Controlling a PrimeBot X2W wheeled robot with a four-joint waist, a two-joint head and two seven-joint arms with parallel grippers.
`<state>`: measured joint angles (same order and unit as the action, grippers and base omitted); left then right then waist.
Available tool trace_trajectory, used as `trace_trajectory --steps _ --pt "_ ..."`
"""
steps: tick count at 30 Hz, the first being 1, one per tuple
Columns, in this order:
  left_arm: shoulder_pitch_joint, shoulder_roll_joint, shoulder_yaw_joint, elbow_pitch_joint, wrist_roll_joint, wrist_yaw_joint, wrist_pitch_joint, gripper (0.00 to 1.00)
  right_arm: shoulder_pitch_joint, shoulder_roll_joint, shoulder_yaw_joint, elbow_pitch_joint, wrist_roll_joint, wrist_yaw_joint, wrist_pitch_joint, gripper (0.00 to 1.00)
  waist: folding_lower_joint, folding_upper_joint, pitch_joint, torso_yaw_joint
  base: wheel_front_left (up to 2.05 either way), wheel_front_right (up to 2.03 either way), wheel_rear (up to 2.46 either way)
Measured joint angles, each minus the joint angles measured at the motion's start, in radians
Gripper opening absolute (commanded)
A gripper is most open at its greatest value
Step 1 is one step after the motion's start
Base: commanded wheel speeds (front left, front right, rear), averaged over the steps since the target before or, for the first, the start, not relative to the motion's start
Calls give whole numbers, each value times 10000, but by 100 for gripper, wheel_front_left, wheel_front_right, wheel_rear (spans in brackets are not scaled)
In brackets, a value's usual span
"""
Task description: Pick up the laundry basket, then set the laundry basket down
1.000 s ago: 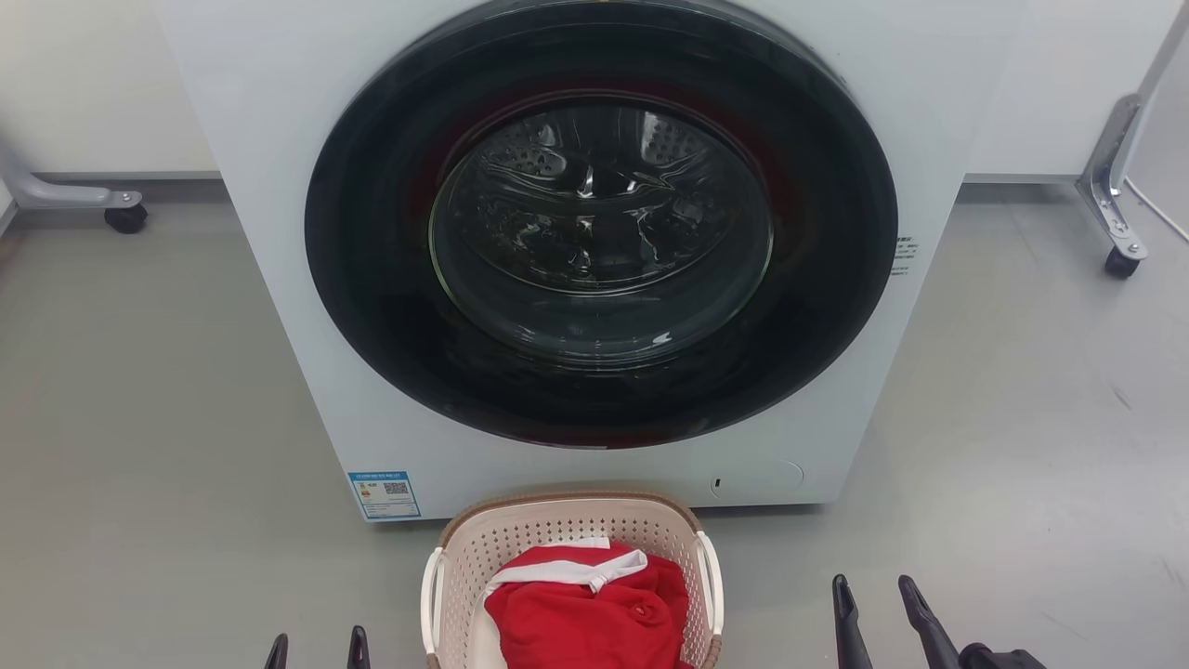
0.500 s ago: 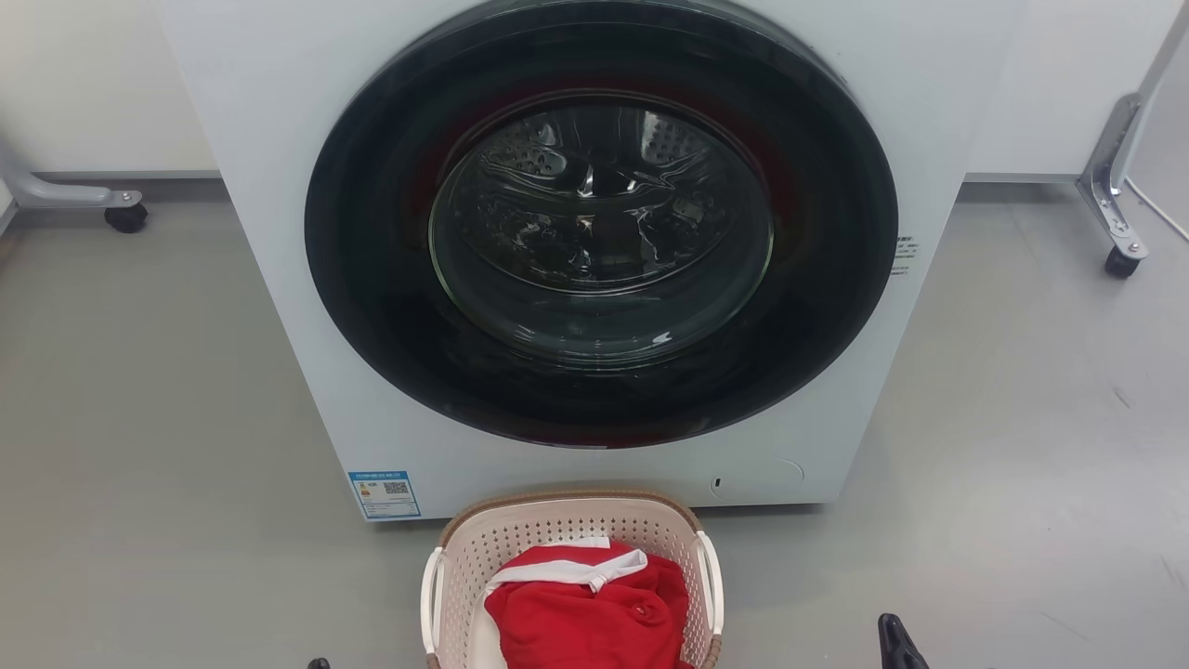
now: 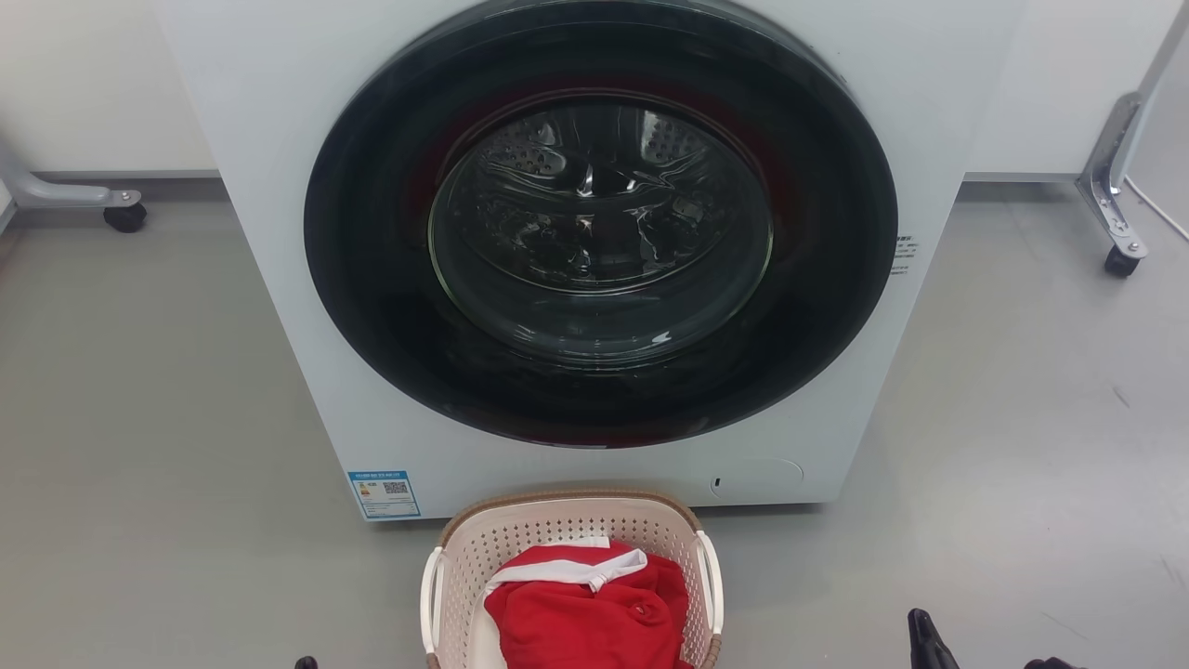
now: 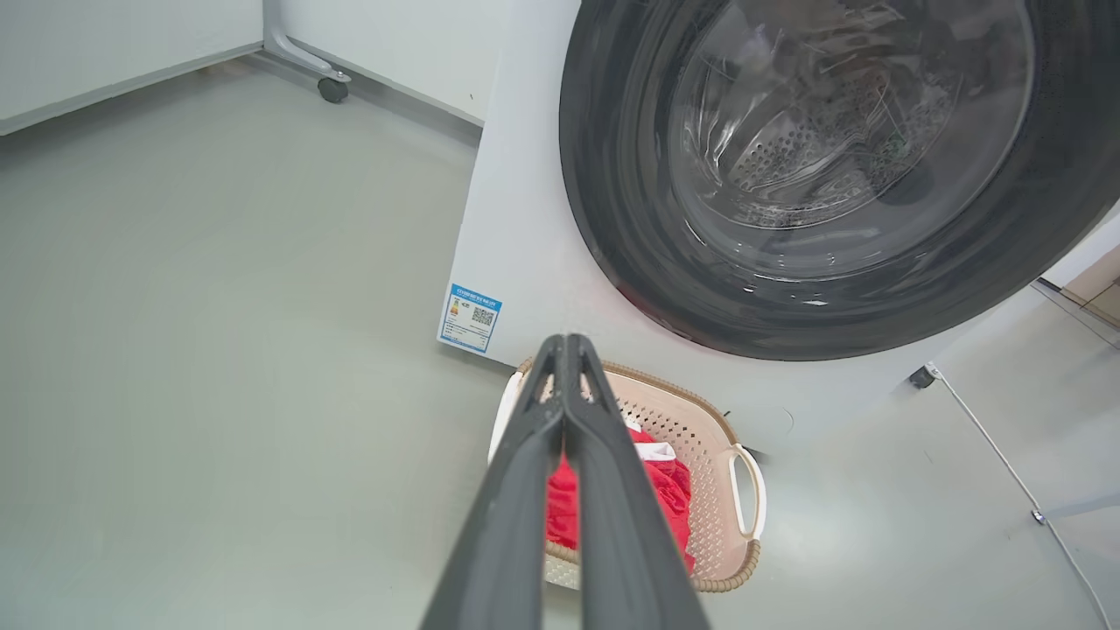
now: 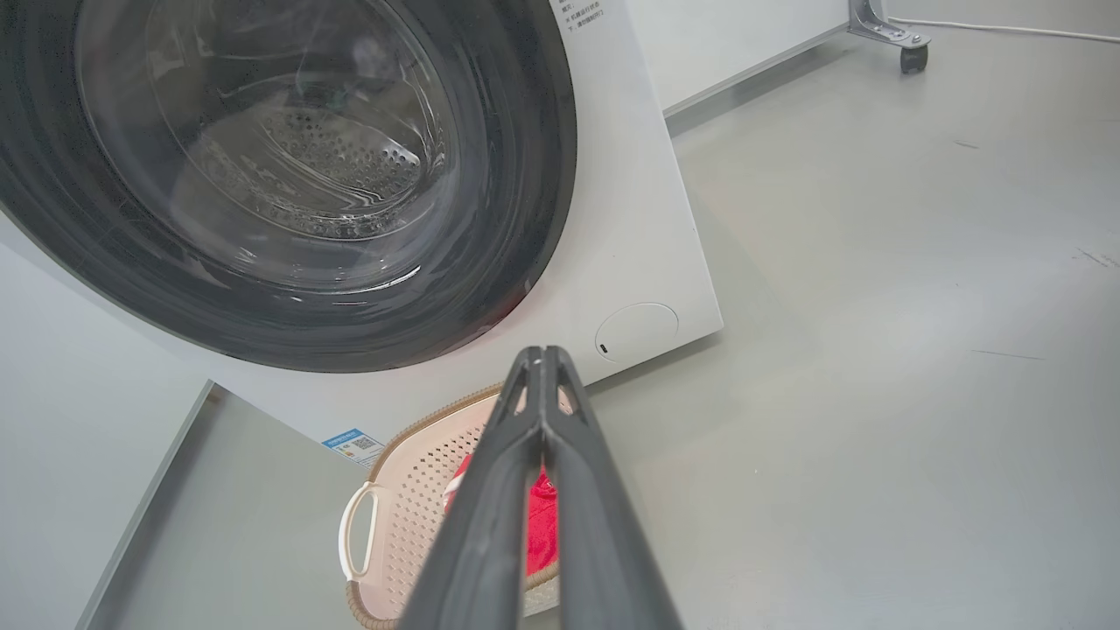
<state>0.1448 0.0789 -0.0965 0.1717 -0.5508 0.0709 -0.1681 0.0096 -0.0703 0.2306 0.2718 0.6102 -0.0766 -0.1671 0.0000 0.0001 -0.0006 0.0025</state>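
**A:** Nearest in, the left gripper (image 4: 567, 339) has its fingers (image 4: 516, 507) clenched tip to tip on nothing. The right gripper (image 5: 542, 352) is pressed together the same way, and it's empty too.

**B:** And the laundry basket (image 3: 567, 530)?

**A:** It's upright on the grey floor (image 3: 139, 418), just in front of the washer (image 3: 269, 279), between the two grippers and clear of both. There's a red garment (image 3: 576, 618) with white trim heaped inside.

**B:** How will it handle?

**A:** Light, I'd judge: thin perforated plastic and one soft garment. The walls may flex if squeezed, and smooth plastic can slip. The two white side handles (image 3: 432, 595) look like the place to hold it, one each side, so it stays level. The brown rim (image 3: 567, 500) looks like the stiffer second choice.

**B:** Further back?

**A:** The washer's round dark door (image 3: 599, 400), with the drum showing through the glass. Beyond that, castored frame legs (image 3: 125, 218) by the wall.

**B:** Which stage is this?

**A:** The basket is down and nothing is holding it. That fits the moment ahead of a lift or the moment after the set-down.

**B:** What's changed from a second ago?

**A:** In the head view both grippers have sunk toward the bottom edge. Then the right showed two spread fingers and the left two tips apart. Now there's barely a tip each, and they're closed. The basket hasn't budged.
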Motion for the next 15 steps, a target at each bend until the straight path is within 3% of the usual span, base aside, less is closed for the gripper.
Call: trace_trajectory --steps 15 --pt "-407 -86 362 221 -2011 -307 537 0 -205 58 -709 56 1921 347 537 0 0 0 4 -5 0 0 0"
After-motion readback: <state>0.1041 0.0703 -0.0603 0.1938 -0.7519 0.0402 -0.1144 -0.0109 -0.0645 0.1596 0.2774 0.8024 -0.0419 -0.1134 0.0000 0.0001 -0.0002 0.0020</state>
